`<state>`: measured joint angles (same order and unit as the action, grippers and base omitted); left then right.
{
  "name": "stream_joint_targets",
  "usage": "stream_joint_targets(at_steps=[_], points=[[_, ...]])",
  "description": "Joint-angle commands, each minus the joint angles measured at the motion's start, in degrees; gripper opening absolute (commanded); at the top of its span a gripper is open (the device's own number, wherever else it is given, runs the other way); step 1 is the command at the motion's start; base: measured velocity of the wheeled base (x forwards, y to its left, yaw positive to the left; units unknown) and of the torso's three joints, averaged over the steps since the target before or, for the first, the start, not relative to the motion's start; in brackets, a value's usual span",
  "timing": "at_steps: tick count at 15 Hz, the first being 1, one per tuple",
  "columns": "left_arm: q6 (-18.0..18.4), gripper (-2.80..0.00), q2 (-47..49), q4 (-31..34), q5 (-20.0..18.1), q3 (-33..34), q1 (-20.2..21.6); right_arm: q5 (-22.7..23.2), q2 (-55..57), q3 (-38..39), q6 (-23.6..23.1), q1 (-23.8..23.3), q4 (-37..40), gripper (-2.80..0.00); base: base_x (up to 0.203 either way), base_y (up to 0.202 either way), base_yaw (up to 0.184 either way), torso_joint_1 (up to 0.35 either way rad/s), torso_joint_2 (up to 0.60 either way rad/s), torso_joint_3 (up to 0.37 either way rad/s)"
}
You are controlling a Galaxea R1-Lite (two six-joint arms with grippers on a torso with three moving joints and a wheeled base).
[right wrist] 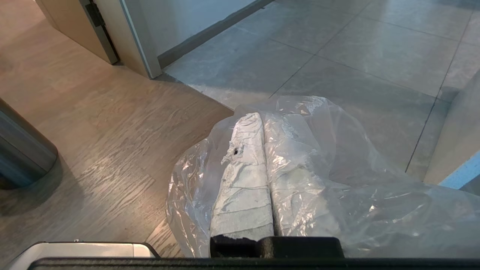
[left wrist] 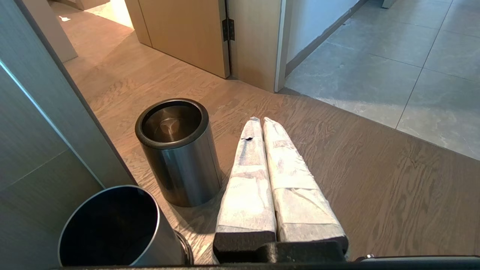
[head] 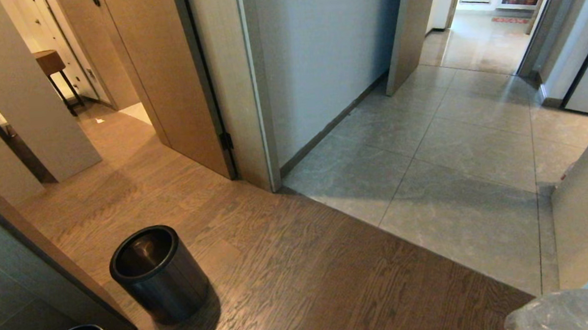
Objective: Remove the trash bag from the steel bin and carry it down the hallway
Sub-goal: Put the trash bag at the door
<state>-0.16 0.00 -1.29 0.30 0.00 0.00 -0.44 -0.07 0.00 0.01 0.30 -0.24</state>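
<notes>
While the steel bin (head: 158,273) stands upright and unlined on the wood floor (head: 300,266), its round mouth facing up, we see the trash bag (right wrist: 337,180) well apart from it, nearer the hallway (head: 456,140) tiles. Our right gripper (right wrist: 262,116) is clenched on the thin plastic, which drapes loosely over its taped fingers (right wrist: 243,180). Our left gripper (left wrist: 261,120) hangs just beside the bin, fingers (left wrist: 247,180) pressed together, holding nothing.

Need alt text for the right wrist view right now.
The right end effector, shut, holds the clear trash bag, which drapes over its taped fingers above wood flooring. Grey hallway tiles lie ahead.
</notes>
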Motion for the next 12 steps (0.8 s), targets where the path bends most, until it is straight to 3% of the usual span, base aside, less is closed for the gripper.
stream_joint_targets(at_steps=[1, 12], points=[[0.0, -2.80, 0.0, 0.0, 0.0, 0.6, 0.0, 0.0, 0.1, 0.0, 0.0, 0.1, 0.0, -2.80, 0.000, 0.000, 0.000, 0.000, 0.00, 0.000], [0.0, -2.80, 0.0, 0.0, 0.0, 0.6, 0.0, 0.0, 0.2, -0.1, -0.5, 0.0, 0.0, -2.80, 0.000, 0.000, 0.000, 0.000, 0.00, 0.000]])
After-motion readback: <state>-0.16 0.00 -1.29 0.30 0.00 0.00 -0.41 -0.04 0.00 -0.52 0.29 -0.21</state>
